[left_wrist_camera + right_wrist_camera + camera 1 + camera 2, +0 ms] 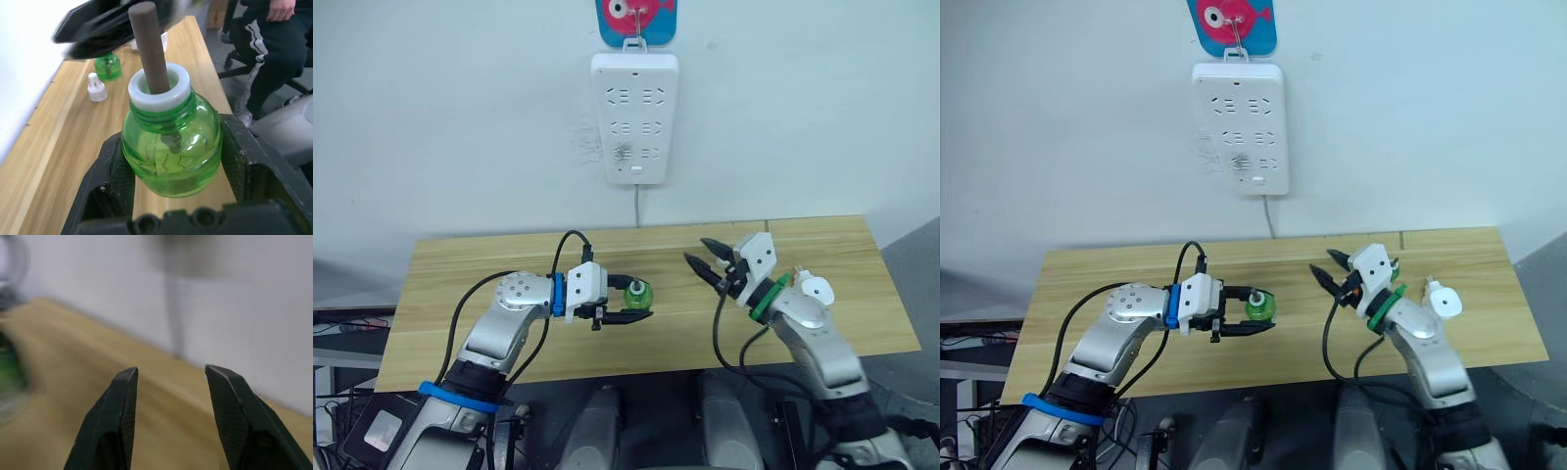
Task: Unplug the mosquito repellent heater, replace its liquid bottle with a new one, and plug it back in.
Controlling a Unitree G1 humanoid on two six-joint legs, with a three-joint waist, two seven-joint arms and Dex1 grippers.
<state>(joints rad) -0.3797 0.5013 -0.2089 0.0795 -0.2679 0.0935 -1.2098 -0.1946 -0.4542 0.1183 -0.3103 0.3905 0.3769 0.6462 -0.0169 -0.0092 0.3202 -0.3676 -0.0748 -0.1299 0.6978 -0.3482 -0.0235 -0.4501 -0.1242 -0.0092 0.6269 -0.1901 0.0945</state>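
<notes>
My left gripper [642,299] is shut on a green liquid bottle [171,152] with a white neck and a brown wick, held upright well above the wooden table [489,259] at its middle. To its right, my right gripper [694,249] hangs open above the table with nothing between its fingers [117,406]. The mosquito repellent heater [819,290], small, white and rounded, lies on the table beside my right forearm. A second green bottle [108,66] and a small white cap [96,88] stand on the table beyond the right gripper.
A tall white power strip [634,117] hangs on the wall above the table's back edge, its cable running down behind the table. A seated person in black trousers [264,49] is past the table's right end.
</notes>
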